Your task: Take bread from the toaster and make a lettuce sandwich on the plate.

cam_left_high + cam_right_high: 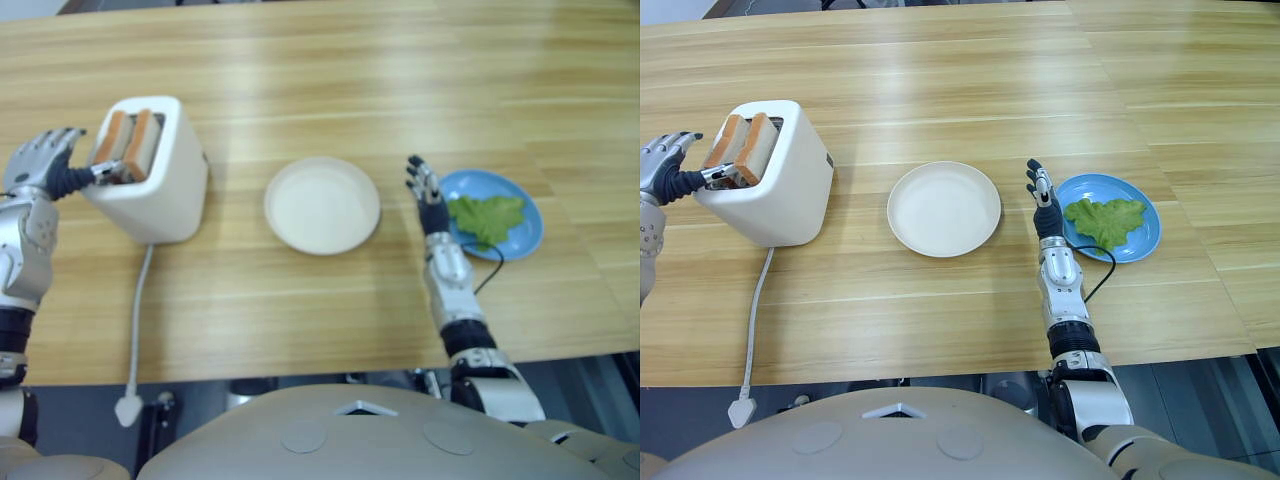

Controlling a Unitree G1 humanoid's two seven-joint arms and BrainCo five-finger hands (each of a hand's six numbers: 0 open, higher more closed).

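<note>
Now, bread [112,146] comes first.
My left hand [45,160] reaches for the bread in the toaster [160,200]; next I lift it up, then right to the plate [322,238]. My right hand [425,190] waits, fingers apart.

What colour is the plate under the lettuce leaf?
Blue plate, clearest in the right eye view.

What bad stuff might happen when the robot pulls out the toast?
1. The left hand is at the toaster's side, by the bread; a sideways pull might tip or slide the toaster.
2. The two slices stand close together, so one may drag the other out.
3. The right hand is right beside the blue plate of lettuce and might bump it.
</note>
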